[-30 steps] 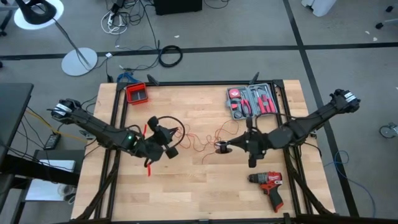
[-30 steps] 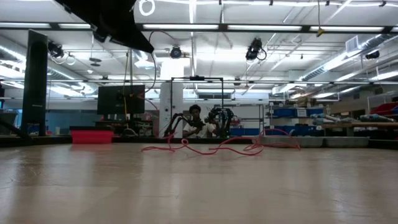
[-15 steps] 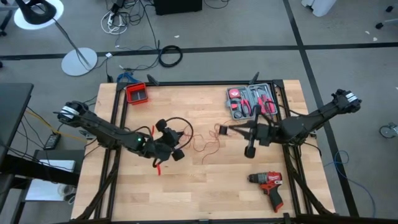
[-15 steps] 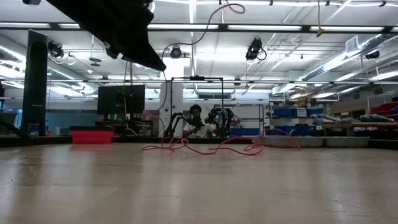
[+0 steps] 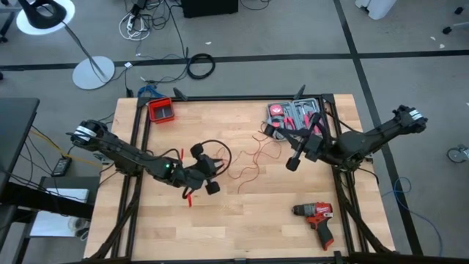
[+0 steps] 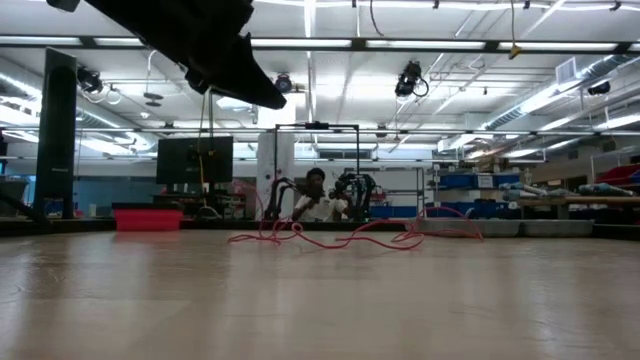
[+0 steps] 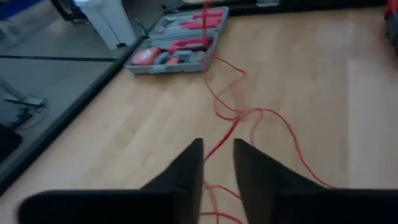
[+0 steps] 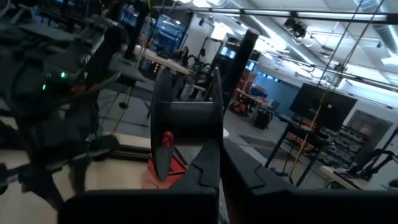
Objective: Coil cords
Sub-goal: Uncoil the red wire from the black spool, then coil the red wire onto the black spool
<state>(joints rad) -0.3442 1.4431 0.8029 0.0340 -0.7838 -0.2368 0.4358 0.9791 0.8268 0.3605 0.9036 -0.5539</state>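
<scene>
High view: the cords [image 5: 245,163] lie as loose red wire near the middle of the table [image 5: 242,220], well away from the drill [image 5: 316,215], which sits nearer the front right corner. One end runs toward the tool case [image 5: 295,119], behind the drill at the table's back right.

The left gripper is over the wire, left of the drill and a little farther back. In the left wrist view its fingers [image 7: 186,171] stand a narrow gap apart with a red strand [image 7: 233,121] lying on the wood between and beyond them; I cannot tell whether they touch it.

The right gripper [image 5: 294,160] is raised behind the drill, just in front of the case. In the right wrist view its fingers [image 8: 208,167] are pressed together, and a small red clip [image 8: 167,138] shows just past them against a black spool-like part [image 8: 186,124]; whether the clip is pinched cannot be told.

A red bin [image 5: 161,110] sits at the back left corner, far from the drill. In the low view the red wire [image 6: 340,236] lies along the far table edge, and a person [image 6: 318,200] sits in the room beyond.
</scene>
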